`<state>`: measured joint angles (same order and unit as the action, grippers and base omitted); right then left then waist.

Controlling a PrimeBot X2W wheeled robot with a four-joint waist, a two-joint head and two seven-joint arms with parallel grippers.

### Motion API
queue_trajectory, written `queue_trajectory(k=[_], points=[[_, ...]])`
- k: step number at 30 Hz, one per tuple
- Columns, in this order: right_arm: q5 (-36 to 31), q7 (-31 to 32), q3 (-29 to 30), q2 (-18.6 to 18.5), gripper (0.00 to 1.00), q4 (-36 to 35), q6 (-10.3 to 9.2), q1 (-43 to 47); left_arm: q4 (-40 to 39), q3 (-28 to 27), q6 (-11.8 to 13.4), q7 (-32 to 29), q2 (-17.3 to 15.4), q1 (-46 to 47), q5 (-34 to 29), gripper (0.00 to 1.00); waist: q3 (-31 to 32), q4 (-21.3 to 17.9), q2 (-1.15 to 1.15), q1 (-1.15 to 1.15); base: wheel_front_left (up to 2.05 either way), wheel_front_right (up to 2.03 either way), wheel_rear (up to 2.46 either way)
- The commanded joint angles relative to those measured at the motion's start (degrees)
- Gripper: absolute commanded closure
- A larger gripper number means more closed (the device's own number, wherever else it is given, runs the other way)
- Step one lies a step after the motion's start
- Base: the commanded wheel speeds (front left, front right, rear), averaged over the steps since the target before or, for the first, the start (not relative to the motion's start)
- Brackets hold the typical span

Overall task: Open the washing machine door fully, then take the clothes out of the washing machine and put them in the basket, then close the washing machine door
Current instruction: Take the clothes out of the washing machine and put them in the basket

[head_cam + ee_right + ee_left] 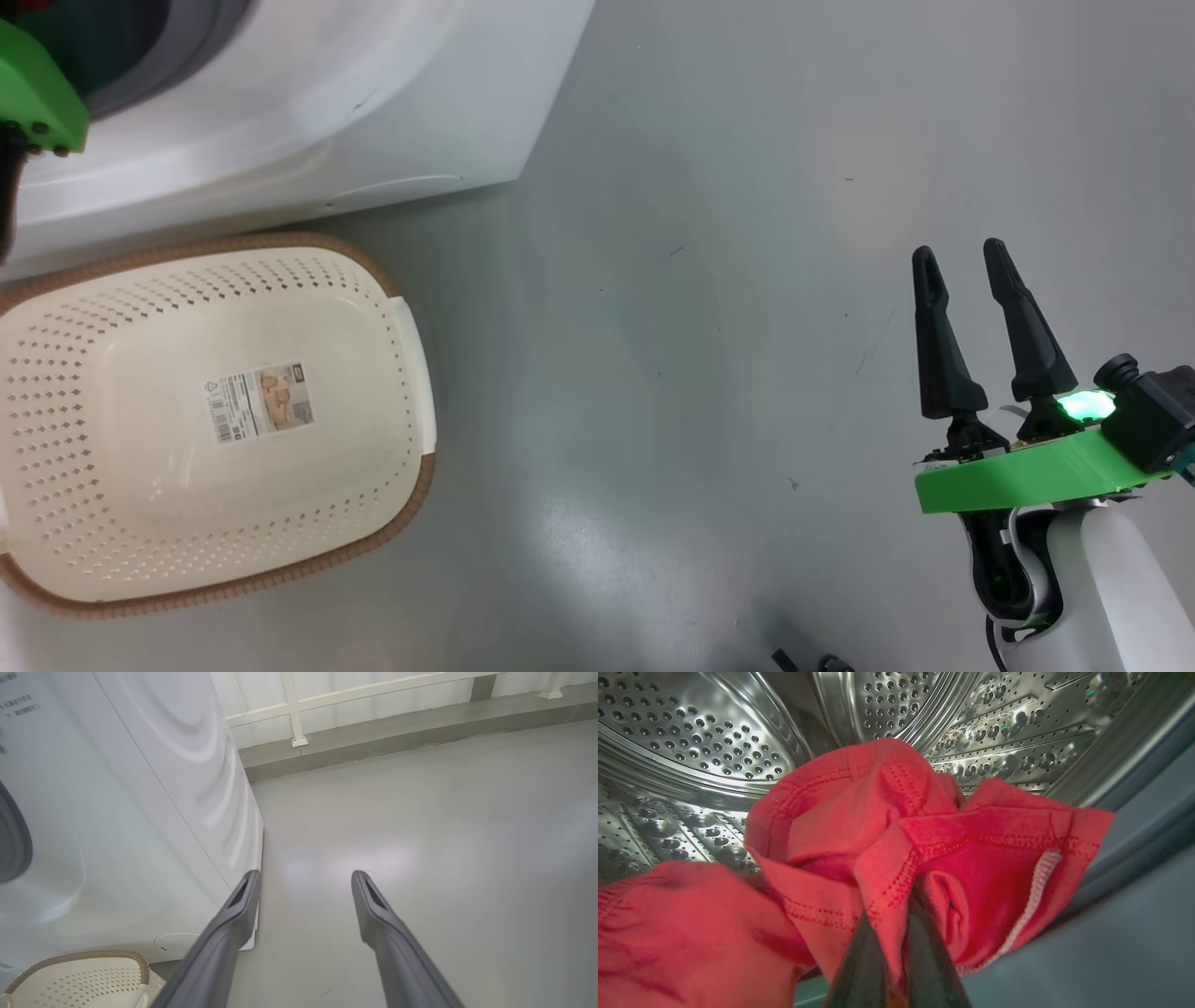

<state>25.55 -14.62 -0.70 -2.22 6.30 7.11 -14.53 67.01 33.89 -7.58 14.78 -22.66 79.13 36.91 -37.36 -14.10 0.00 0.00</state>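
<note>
Gripping a fold of the red clothes (859, 812), the left pincer (894, 907) was closed tight on a stitched hem, its two dark fingers all but meeting with cloth pinched between them. The clothes lay inside the steel drum (705, 732) of the washing machine (308, 103), one bunch raised in the grip and more red cloth slumped at the near left. The basket (280, 245) stood on the floor (700, 327) just in front of the machine, with no clothes in it. Well off to the right, the right pincer (960, 250) hung over bare floor, its fingers spread apart with nothing between them.

Judged from this, the taking-out step was under way. The hold was on a thin edge only, so the cloth could slip free if pulled out quickly. Trailing cloth might drag on the grey rubber ring (187, 37) and catch there. The bunch at the near left looked separate, so it might be left behind and need a second reach. Letting go short of the basket rim would drop the cloth onto the floor.
</note>
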Motion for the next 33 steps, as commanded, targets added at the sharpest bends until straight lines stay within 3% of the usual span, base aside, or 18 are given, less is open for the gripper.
queue_trajectory(k=[1,7,17,33], points=[[0.5,-0.4,-1.0,-0.7,0.00,-1.5,0.37,0.4,-0.5,-0.3,0.1,0.2,-2.9,1.4,0.4,1.00,0.1,0.1,0.00,0.00,0.00,0.00,0.00],[0.2,-0.4,-0.4,-0.7,0.00,-1.4,0.37,0.1,-3.7,-2.5,0.1,0.2,-3.3,0.3,1.0,1.00,0.9,1.0,0.00,0.00,0.00,0.00,0.00],[-1.4,-0.4,0.7,-0.7,0.00,-1.3,0.37,0.5,-15.4,-15.9,1.1,0.2,-2.5,-8.9,-1.1,1.00,4.1,3.6,0.00,0.00,0.00,0.00,0.00],[-4.0,-0.4,2.4,-0.7,0.00,-0.3,0.37,3.8,-36.6,-38.2,0.2,0.2,7.2,-32.5,-14.6,1.00,10.9,8.0,0.00,0.00,0.00,0.00,0.00]])
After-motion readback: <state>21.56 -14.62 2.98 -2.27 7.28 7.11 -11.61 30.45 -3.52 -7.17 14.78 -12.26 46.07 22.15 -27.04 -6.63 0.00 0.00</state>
